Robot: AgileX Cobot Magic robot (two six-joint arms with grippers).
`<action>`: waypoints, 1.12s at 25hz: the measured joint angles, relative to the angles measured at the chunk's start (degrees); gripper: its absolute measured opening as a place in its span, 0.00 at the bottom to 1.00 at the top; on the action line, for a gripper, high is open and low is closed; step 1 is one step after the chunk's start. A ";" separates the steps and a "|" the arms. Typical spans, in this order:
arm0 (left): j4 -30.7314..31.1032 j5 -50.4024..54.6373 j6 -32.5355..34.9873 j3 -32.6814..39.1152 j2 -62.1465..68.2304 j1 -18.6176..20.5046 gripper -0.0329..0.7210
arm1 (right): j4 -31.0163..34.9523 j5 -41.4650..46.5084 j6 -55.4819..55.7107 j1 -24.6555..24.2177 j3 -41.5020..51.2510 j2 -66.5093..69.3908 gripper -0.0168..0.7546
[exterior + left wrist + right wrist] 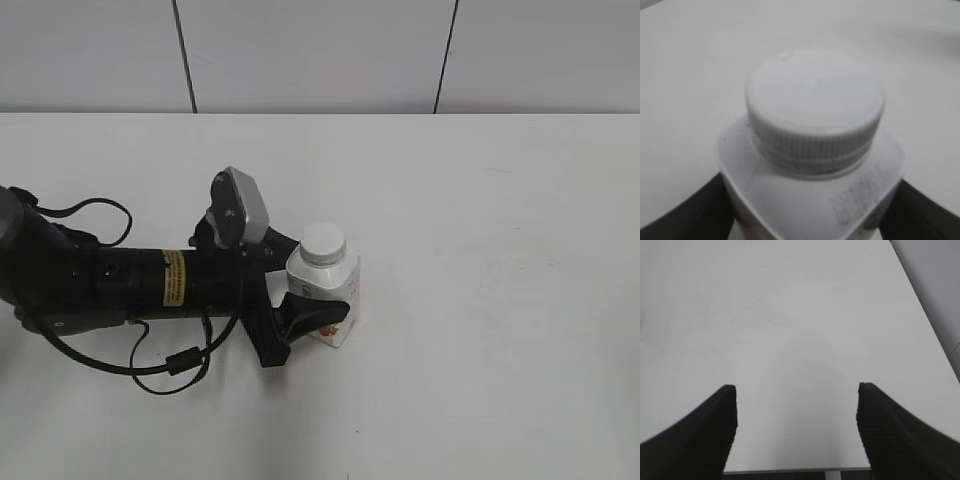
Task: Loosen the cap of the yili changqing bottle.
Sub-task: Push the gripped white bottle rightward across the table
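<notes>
The yili changqing bottle point(326, 300) stands upright near the middle of the white table, small, white and squarish, with a strawberry label low on its side. Its white ribbed cap point(323, 243) sits on the neck. My left gripper point(300, 290) reaches in from the left and is shut on the bottle's body, one black finger on each side. In the left wrist view the cap point(815, 107) fills the middle, above the bottle's shoulders point(805, 200), with my fingers dark at both lower corners. My right gripper point(796, 407) is open and empty over bare table; it does not show in the exterior view.
The white table point(480, 220) runs back to a pale panelled wall point(320, 50). My left arm and its looping black cables point(165, 362) lie across the table's left side. In the right wrist view the table's edge point(795, 471) is just below my fingers.
</notes>
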 joint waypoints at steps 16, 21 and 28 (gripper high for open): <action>0.23 3.33 -0.44 -0.51 -0.17 -0.04 0.70 | 0.00 0.00 0.00 0.00 0.00 0.00 0.78; 0.23 4.19 -0.79 -0.51 -0.52 -0.22 0.69 | -0.21 0.00 0.00 0.00 0.00 0.00 0.78; -0.16 4.62 -4.19 -0.51 -0.61 -0.22 0.69 | -0.21 0.00 0.00 0.00 0.00 0.00 0.78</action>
